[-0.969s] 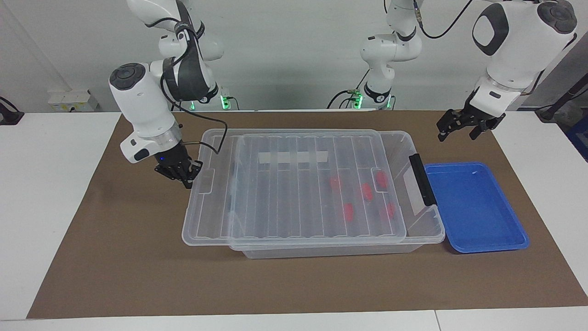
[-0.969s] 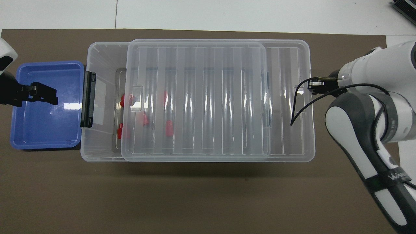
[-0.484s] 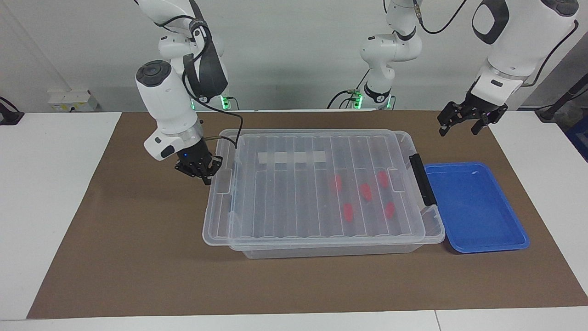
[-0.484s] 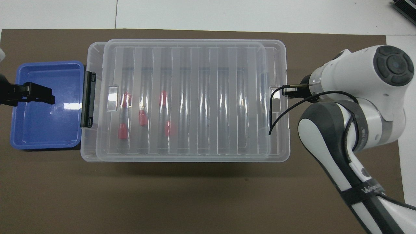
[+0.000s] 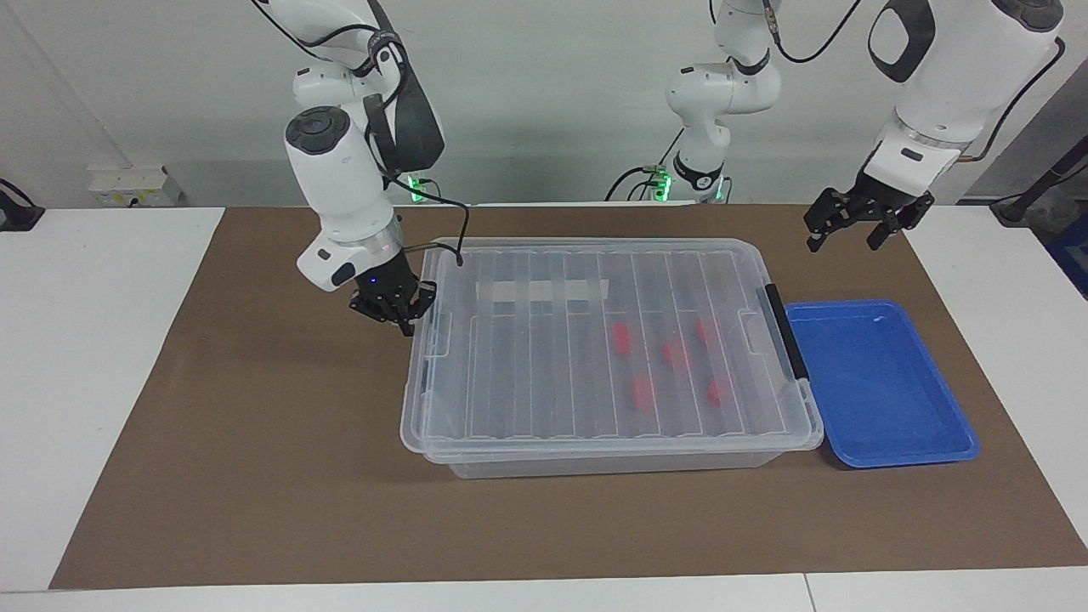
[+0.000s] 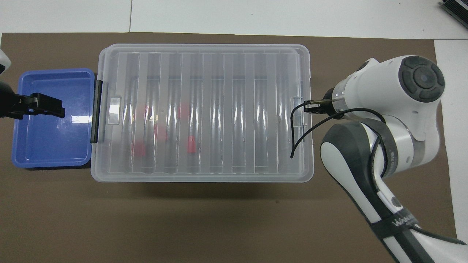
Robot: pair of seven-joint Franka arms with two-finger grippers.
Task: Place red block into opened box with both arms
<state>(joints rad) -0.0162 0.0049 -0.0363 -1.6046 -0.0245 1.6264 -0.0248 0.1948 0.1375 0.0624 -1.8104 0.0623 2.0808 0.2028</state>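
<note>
The clear box [image 5: 612, 464] stands mid-table with its ribbed lid [image 5: 552, 365] lying flat over the whole top. Several red blocks [image 5: 622, 338] show through the lid [image 6: 219, 109] on the box floor, toward the left arm's end; one red block [image 6: 190, 144] sits closest to the middle. My right gripper [image 5: 406, 319] is shut and low, its tips against the lid's end tab at the right arm's end, where the overhead view also shows the right gripper [image 6: 309, 107]. My left gripper [image 5: 846, 238] hangs open and empty in the air, and from overhead the left gripper [image 6: 55, 109] is over the blue tray.
A shallow blue tray [image 5: 884, 450] lies against the box at the left arm's end, next to the black clip handle [image 5: 786, 340]. A black cable [image 6: 298, 131] from the right wrist dangles over the lid. Brown mat [image 5: 255, 476] surrounds the box.
The right gripper moved toward the left arm's end and the lid slid with it, from about a fifth off the box to covering it fully. The left gripper barely shifted.
</note>
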